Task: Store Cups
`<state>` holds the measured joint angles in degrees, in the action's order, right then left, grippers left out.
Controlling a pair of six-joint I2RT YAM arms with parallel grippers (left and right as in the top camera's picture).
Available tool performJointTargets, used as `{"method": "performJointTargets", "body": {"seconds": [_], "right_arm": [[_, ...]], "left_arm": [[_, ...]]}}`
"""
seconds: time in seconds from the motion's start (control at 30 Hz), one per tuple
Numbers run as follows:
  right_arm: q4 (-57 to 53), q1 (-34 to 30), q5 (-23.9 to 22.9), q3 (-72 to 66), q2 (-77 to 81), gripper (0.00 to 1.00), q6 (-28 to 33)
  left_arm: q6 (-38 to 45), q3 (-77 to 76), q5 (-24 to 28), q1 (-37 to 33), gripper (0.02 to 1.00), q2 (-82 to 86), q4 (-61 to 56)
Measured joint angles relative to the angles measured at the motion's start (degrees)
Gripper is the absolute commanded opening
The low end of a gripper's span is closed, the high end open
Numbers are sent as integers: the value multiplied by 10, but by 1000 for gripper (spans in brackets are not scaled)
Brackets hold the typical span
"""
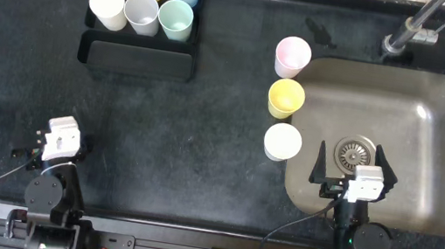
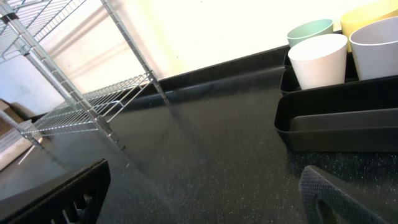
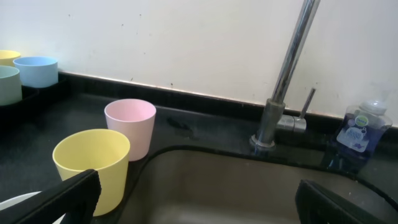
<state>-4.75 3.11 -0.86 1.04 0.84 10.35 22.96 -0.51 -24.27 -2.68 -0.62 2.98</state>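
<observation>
Pink cup [image 1: 292, 55], yellow cup [image 1: 286, 98] and white cup [image 1: 283, 141] stood upright, mouths up, in a row beside the sink [image 1: 418, 145], the white one cut off in the right wrist view. Left gripper [image 2: 202, 199] and right gripper [image 1: 349, 161] gaped wide, empty.

Loose: pink plastic cup [image 1: 292, 55], yellow plastic cup [image 1: 286, 98], white plastic cup [image 1: 283, 141], upright, rowed far-to-near, centre-right.
Stored: six pastel plastic cups [image 1: 142, 8] upright in black tray [image 1: 137, 60], far left.
</observation>
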Motion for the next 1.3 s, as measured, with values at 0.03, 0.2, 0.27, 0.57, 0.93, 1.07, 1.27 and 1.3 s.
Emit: {"method": "performJointTargets", "body": {"seconds": [0.03,0.2,0.27,0.57,0.93,1.07,1.27,1.3], "right_arm": [[0,0,0,0,0,996,0],[0,0,0,0,0,993,0],[0,0,0,0,0,996,0],[0,0,0,0,0,996,0],[0,0,0,0,0,996,0],[0,0,0,0,0,996,0],[0,0,0,0,0,996,0],[0,0,0,0,0,993,0]], "left_arm": [[-21,0,12,0,998,0,3],[-166,0,138,4,998,0,9],[-191,0,159,4,998,0,11],[-233,0,195,4,1000,0,14],[-236,0,198,4,998,0,15],[-240,0,198,4,998,0,15],[-241,0,198,4,998,0,15],[-241,0,198,4,998,0,15]]}}
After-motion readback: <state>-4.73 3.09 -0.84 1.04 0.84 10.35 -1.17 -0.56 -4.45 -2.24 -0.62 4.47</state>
